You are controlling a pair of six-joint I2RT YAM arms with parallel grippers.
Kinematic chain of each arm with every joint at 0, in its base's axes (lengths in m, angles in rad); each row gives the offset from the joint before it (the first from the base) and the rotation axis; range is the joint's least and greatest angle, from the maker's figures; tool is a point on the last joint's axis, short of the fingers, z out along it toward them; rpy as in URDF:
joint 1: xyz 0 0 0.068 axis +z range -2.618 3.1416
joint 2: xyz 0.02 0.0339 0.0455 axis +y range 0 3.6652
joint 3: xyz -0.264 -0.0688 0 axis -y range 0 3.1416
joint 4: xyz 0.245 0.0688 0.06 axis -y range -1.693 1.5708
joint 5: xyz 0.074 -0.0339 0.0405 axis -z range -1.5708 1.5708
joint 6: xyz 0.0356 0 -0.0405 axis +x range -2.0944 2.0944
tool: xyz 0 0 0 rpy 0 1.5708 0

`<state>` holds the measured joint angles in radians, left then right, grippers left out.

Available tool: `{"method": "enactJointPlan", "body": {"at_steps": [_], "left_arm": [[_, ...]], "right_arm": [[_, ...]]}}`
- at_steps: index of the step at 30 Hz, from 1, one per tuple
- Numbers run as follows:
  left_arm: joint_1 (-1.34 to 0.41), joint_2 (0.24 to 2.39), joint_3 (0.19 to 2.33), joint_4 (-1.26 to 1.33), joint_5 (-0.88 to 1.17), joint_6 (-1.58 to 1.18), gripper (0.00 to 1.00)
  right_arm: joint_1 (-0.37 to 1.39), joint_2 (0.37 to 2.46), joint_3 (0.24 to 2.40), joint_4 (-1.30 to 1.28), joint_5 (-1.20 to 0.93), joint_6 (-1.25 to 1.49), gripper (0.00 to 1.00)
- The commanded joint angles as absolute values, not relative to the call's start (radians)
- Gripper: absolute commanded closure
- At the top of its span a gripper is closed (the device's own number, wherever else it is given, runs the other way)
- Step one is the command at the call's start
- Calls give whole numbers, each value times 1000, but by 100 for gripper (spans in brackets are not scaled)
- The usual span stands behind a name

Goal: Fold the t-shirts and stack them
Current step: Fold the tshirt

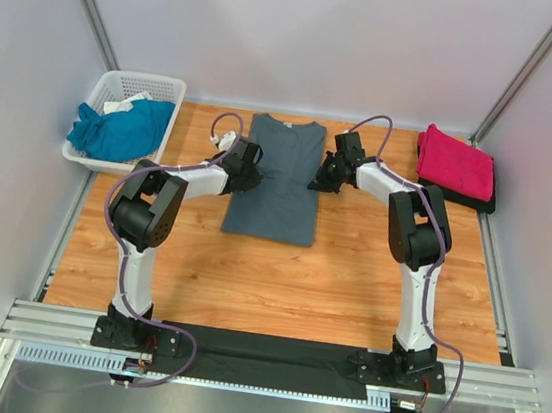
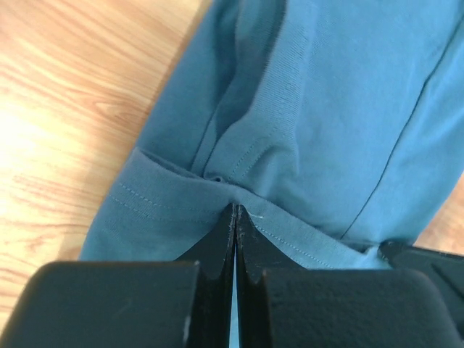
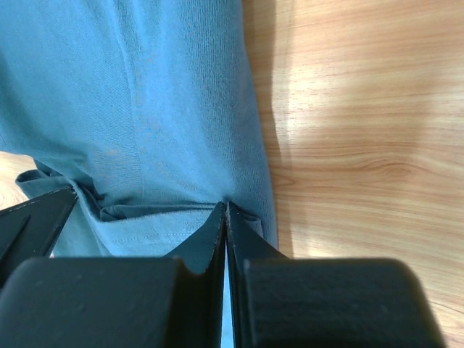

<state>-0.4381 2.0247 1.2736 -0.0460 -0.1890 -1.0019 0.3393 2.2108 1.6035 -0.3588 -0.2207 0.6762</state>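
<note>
- The large slate-grey cotton t-shirt [image 1: 276, 205] lies flat in the middle of the wood-grain counter [image 1: 277, 277], collar pointing away from my bases. It is a narrow strip, and the sides look already turned in.
- My left tool [image 2: 234, 217] has its jaws pressed together with no gap. A ridge of the grey fabric beside a stitched hem is pinched at the tips, on the shirt's left long edge.
- My right tool [image 3: 226, 212] is likewise closed tight, nipping the fabric at the shirt's right long edge, with bare counter just beside it.
- Judgement: the lengthwise folds on this shirt are done. The crosswise fold and the transfer to the stack are left.
- The magenta-pink folded tee [image 1: 455, 160] sits at the far right of the counter on top of a flat dark cloth [image 1: 483, 204]. I read this as the stack. I cannot tell whether the dark layer is another tee.
- The teal-blue tee [image 1: 119, 132] is bunched, unfolded, in the white plastic lattice basket [image 1: 165, 84] at the far left.
- Tally, as a judgement: at least 1 tee is folded and stacked, 1 is mid-fold in my grip and 1 is untouched. That puts the task roughly halfway.
</note>
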Motion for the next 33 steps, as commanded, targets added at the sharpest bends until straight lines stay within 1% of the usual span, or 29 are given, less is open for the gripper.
{"method": "enactJointPlan", "body": {"at_steps": [1, 7, 10, 14, 17, 19, 20, 21, 22, 23, 24, 25, 26, 27, 28, 29, 30, 31, 33], "left_arm": [[-430, 2065, 1281, -179, -278, -1069, 100], [-428, 2049, 1261, -124, -223, -1042, 100], [-428, 2008, 1250, -52, -170, -970, 100], [-428, 1915, 1255, 18, -173, -832, 100], [-420, 1837, 1267, 3, -190, -737, 100], [-419, 1774, 1258, -37, -189, -695, 100], [-419, 1705, 1243, -40, -192, -669, 97], [-419, 1669, 1233, -55, -199, -657, 93], [-419, 1639, 1229, -70, -207, -647, 85], [-419, 1585, 1224, -95, -215, -635, 79], [-419, 1560, 1221, -148, -218, -632, 75], [-419, 1537, 1218, -173, -215, -630, 65], [-419, 1496, 1197, -193, -203, -632, 59], [-419, 1474, 1180, -222, -171, -643, 55], [-419, 1454, 1158, -236, -155, -658, 47], [-417, 1415, 1111, -259, -141, -670, 43], [-419, 1396, 1085, -271, -114, -701, 40], [-419, 1358, 1033, -285, -106, -713, 36], [-417, 1321, 977, -310, -83, -753, 33]], "right_arm": [[334, 2234, 1591, -434, -112, 635, 100], [334, 2195, 1574, -442, -109, 623, 99], [336, 2166, 1600, -443, -162, 574, 100], [334, 2148, 1686, -471, -186, 482, 99], [330, 2123, 1742, -532, -187, 453, 100], [328, 2061, 1737, -541, -195, 445, 99], [330, 2033, 1718, -535, -196, 445, 92], [330, 2007, 1703, -534, -198, 445, 87], [330, 1953, 1689, -534, -207, 448, 84], [331, 1925, 1645, -529, -212, 454, 74], [330, 1901, 1616, -523, -221, 460, 68], [333, 1844, 1583, -519, -224, 472, 59], [334, 1820, 1541, -509, -229, 491, 34], [340, 1792, 1454, -496, -236, 518, 26], [347, 1767, 1398, -480, -253, 534, 19], [360, 1722, 1353, -457, -253, 546, 7], [368, 1701, 1262, -445, -259, 561, 2], [377, 1686, 1224, -437, -256, 569, 0], [403, 1635, 1149, -422, -247, 590, 0]]}}
